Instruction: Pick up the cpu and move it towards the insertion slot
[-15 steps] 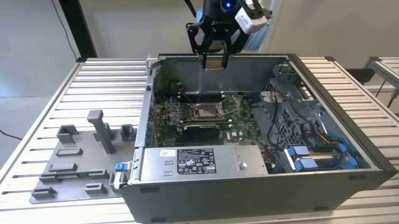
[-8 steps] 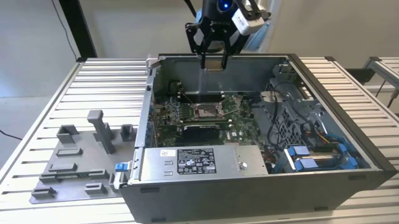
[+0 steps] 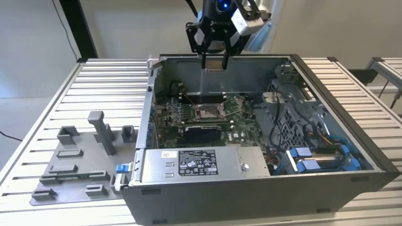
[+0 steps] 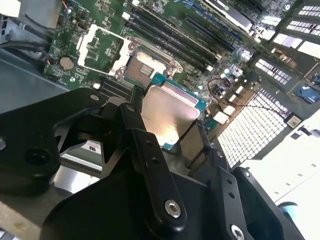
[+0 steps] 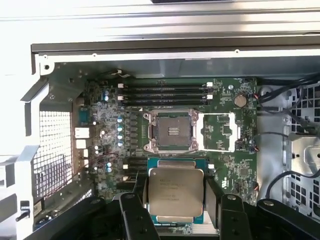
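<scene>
One cpu is sitting clamped between my gripper's black jaws, its shiny silver top facing both wrist cameras, with a teal-edged rim showing around the metal lid in the second wrist view. I am holding it in the air above the open computer case, and the jaws are pressing on two opposite sides of the chip. In the first wrist view the insertion slot is lying on the green motherboard just beyond the chip, its silver frame open and its grey-tan centre uncovered; the hinged load plate is resting flipped open right beside it. In the second wrist view the same slot is appearing just past the held chip's far edge. Four dark memory slots are running in parallel rows on the slot's other side. In the exterior view my gripper is hanging over the case's rear wall, well above the slot. A white-labelled silver box is occupying the case's near edge, and a grey plastic fixture is standing on the ribbed metal counter to the exterior view's left.
</scene>
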